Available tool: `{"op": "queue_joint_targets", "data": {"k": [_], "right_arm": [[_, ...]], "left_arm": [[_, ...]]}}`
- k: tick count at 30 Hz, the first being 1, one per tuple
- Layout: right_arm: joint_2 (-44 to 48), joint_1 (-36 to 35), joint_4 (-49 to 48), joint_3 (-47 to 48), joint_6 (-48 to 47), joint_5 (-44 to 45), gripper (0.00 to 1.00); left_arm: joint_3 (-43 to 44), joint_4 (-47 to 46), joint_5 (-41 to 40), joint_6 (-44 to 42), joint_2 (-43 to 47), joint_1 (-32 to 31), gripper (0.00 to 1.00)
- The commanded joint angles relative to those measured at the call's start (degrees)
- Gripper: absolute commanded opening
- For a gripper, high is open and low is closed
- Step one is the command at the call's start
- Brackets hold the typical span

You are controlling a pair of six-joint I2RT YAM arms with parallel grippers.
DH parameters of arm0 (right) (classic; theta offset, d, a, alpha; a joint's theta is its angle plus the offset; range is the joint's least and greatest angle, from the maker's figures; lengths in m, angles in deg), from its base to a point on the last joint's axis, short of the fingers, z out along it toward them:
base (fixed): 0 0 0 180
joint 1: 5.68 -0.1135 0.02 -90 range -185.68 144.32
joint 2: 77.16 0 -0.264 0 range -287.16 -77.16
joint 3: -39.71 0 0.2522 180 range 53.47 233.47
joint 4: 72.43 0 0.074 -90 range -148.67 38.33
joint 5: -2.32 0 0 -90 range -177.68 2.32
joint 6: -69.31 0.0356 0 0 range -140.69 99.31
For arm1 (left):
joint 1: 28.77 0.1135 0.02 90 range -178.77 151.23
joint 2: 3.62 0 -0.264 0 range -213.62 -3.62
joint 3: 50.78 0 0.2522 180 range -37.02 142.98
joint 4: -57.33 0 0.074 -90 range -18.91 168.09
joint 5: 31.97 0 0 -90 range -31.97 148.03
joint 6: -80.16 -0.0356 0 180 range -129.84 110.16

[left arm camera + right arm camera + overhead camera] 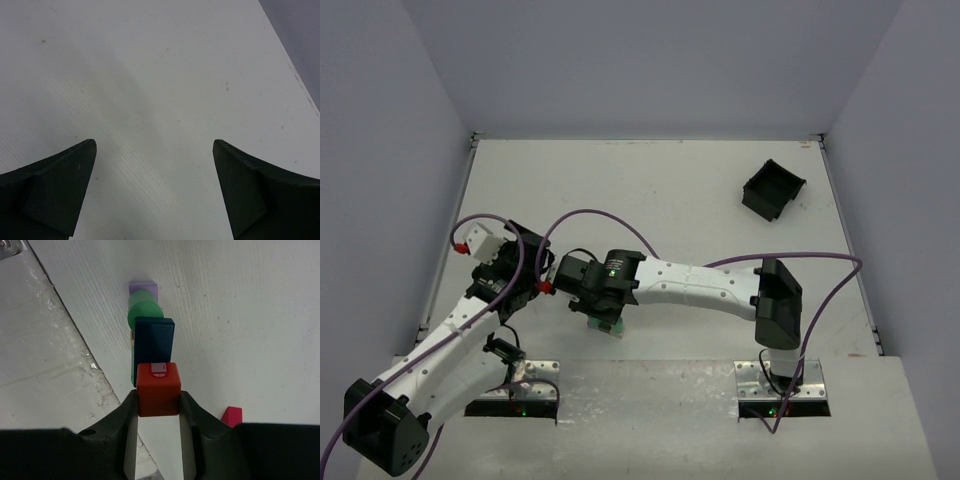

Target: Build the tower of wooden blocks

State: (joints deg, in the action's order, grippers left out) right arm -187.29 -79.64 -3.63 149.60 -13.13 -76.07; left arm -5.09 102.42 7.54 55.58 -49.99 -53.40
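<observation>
In the right wrist view my right gripper [158, 396] is shut on a red cube [158, 385] with a small white sticker. The cube sits directly over the tower: a dark blue block [154, 340], a green round piece [144, 310] and a purple block [143, 289] below. I cannot tell whether the cube touches the blue block. A magenta piece [232, 416] lies on the table to the right. From above, the right gripper [603, 303] hides most of the tower [606, 326]. My left gripper [155, 150] is open and empty over bare table, and shows left of the tower in the top view [516, 258].
A square black bin [772, 188] stands at the back right. The tower stands close to the table's near edge, beside the rough white mounting board [45, 365]. Grey walls close in the table on three sides.
</observation>
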Motion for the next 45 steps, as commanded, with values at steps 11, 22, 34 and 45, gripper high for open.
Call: {"op": "queue_joint_targets", "data": {"k": [11,22,34,45], "right_arm": [[1.4,0.3,-12.7,1.2,-0.7,-2.4,0.3],[2.5,0.3,-12.1,1.8,-1.4,-1.1,0.3],[1.9,0.3,-7.3,3.4,-1.5,-1.0,0.31],[-2.8,0.3,1.4,11.0,0.2,0.3,0.32]], "left_arm": [[10.6,9.1,-11.7,7.9,-5.2,1.6,1.0],[12.6,0.6,-2.3,-3.1,-10.0,14.8,1.0],[9.3,-7.0,13.6,-10.7,-11.1,29.3,1.0],[5.6,-8.0,13.2,-11.2,-4.3,29.4,1.0]]}}
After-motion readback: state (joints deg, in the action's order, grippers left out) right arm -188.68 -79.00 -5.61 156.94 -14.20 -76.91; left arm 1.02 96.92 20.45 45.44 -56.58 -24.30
